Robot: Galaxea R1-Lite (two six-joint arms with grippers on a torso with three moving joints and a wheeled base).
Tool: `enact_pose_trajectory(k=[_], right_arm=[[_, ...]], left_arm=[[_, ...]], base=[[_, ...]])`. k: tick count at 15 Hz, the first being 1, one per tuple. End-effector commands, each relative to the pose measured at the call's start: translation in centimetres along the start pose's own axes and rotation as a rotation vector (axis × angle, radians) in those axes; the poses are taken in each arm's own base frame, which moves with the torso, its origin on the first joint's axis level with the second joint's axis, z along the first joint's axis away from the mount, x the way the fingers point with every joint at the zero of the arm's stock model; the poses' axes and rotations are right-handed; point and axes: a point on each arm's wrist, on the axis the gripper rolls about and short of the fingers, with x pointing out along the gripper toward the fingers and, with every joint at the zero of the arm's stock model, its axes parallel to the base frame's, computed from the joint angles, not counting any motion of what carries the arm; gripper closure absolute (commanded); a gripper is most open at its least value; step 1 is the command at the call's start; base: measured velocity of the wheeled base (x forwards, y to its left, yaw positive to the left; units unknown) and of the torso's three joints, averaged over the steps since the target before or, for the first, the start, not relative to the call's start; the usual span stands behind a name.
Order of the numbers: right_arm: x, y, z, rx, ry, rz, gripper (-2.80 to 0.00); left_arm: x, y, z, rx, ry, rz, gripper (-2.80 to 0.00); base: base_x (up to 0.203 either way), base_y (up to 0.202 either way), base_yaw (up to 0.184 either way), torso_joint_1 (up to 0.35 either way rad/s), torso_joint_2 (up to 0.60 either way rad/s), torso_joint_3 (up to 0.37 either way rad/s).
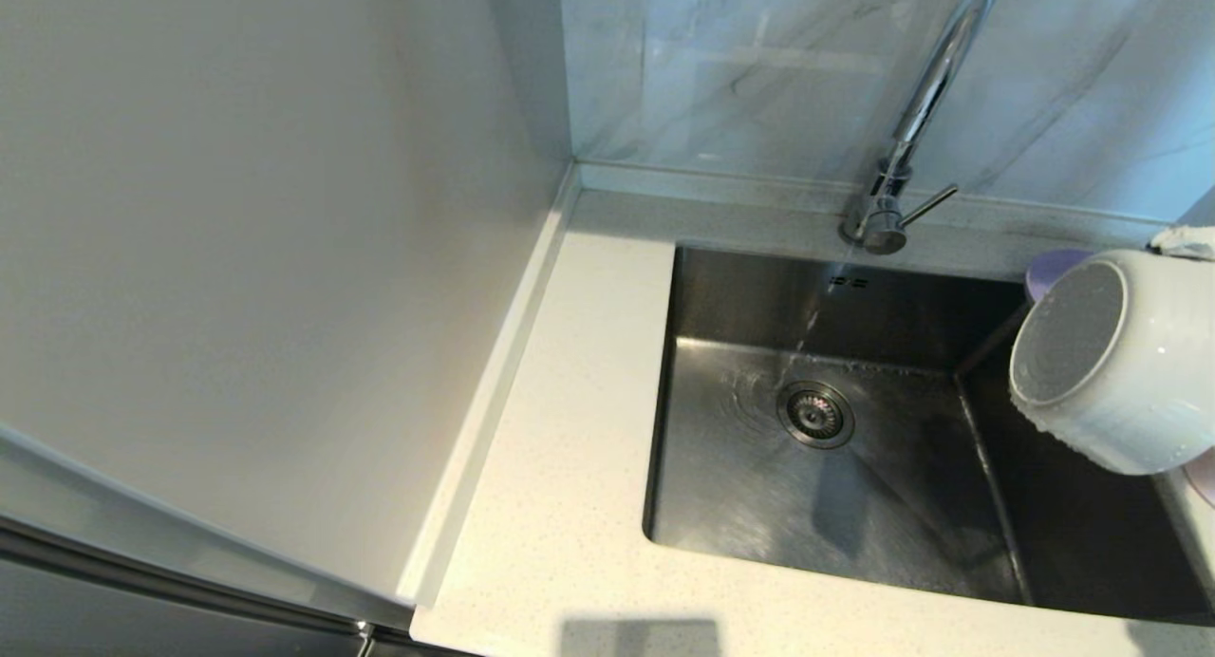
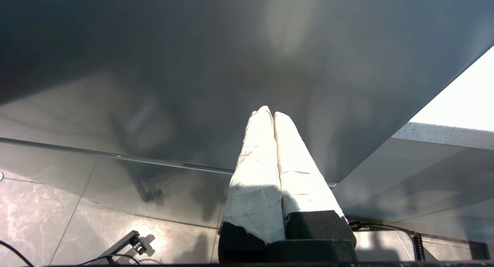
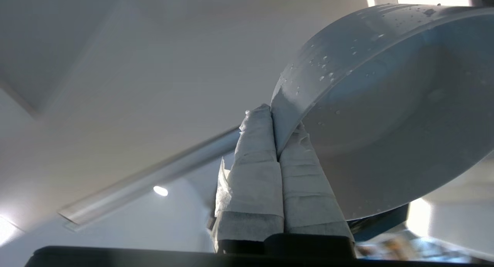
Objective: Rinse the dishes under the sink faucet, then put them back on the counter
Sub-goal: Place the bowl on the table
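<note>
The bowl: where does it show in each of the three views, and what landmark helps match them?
Head view: the bowl is at the right edge, tipped on its side over the sink.
Left wrist view: not in it.
Right wrist view: it fills the upper right, rim pinched by the right gripper.
Shared landmark: the water droplets on the bowl's outer wall, seen in the head and right wrist views.

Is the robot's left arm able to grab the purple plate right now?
Probably not. The left gripper hangs shut below the counter, facing a dark cabinet front. The purple plate sits far off by the sink's back right corner, behind the bowl that the right gripper holds.
</note>
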Motion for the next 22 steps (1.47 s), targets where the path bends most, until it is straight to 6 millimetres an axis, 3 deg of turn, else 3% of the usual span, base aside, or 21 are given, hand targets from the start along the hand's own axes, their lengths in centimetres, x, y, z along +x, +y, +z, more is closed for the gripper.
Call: enact_pose_trajectory(k=[1, 3, 6, 8, 10, 13, 16, 19, 22], right_arm=[[-0.3, -2.2, 0.5, 0.137, -0.011, 0.009, 0.00], [-0.5, -0.3, 0.3, 0.049, -0.017, 0.010, 0.00], [-0.9, 5.9, -1.6, -0.304, -0.065, -0.012, 0.00], [-0.8, 7.7, -2.7, -0.431, -0.239, -0.160, 0.00], [-0.6, 8.2, -3.3, -0.503, -0.420, -0.323, 0.00], [-0.6, 7.2, -4.5, -0.731, -0.547, -0.717, 0.00], [-1.3, 4.6, -7.2, -0.766, -0.403, -1.085, 0.00], [-2.0, 1.6, -10.0, -0.691, -0.186, -1.196, 0.00], [-2.6, -0.9, -11.5, -0.648, -0.105, -1.273, 0.00]], left_arm=[[0.0, 0.0, 0.0, 0.000, 0.000, 0.000, 0.00], [0.0, 0.0, 0.0, 0.000, 0.000, 0.000, 0.00], [0.0, 0.0, 0.0, 0.000, 0.000, 0.000, 0.00], [0.0, 0.0, 0.0, 0.000, 0.000, 0.000, 0.00], [0.0, 0.0, 0.0, 0.000, 0.000, 0.000, 0.00], [0.0, 0.0, 0.0, 0.000, 0.000, 0.000, 0.00], [0.0, 0.0, 0.0, 0.000, 0.000, 0.000, 0.00], [0.0, 0.0, 0.0, 0.000, 0.000, 0.000, 0.00], [0.0, 0.0, 0.0, 0.000, 0.000, 0.000, 0.00]], base=[[0.000, 0.000, 0.000, 0.000, 0.00, 0.000], [0.000, 0.000, 0.000, 0.000, 0.00, 0.000], [0.000, 0.000, 0.000, 0.000, 0.00, 0.000], [0.000, 0.000, 0.000, 0.000, 0.00, 0.000], [0.000, 0.000, 0.000, 0.000, 0.00, 0.000], [0.000, 0.000, 0.000, 0.000, 0.00, 0.000], [0.000, 0.000, 0.000, 0.000, 0.00, 0.000], [0.000, 0.000, 0.000, 0.000, 0.00, 0.000], [0.000, 0.000, 0.000, 0.000, 0.00, 0.000]])
